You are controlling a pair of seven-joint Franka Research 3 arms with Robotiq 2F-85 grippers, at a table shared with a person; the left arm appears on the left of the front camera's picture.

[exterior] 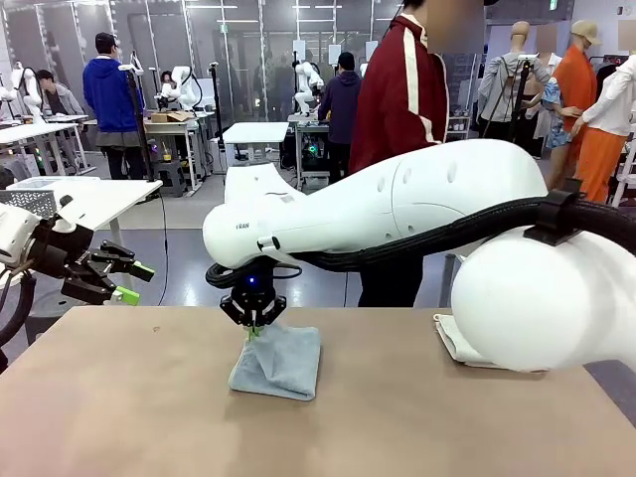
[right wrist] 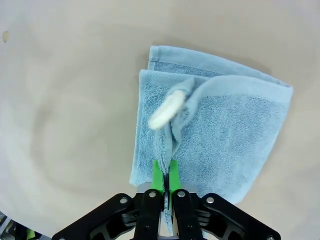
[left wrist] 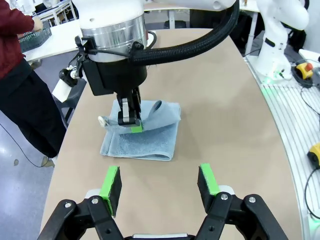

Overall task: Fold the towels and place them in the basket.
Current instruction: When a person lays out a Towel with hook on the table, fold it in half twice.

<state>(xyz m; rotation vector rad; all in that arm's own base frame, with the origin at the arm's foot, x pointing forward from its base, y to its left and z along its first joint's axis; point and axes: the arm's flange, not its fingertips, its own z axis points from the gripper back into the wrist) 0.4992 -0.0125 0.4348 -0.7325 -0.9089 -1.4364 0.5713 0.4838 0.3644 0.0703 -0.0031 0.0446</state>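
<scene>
Right wrist view: right gripper pinches a raised ridge of the folded blue towel, mid-table; left gripper, spread and empty, hangs well apart toward the left edge.

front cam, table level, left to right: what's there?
left pincer, open, off the table's left edge → right pincer pinching a fold of the light blue towel → cream-white towel at the far right, partly behind the right arm.
</scene>
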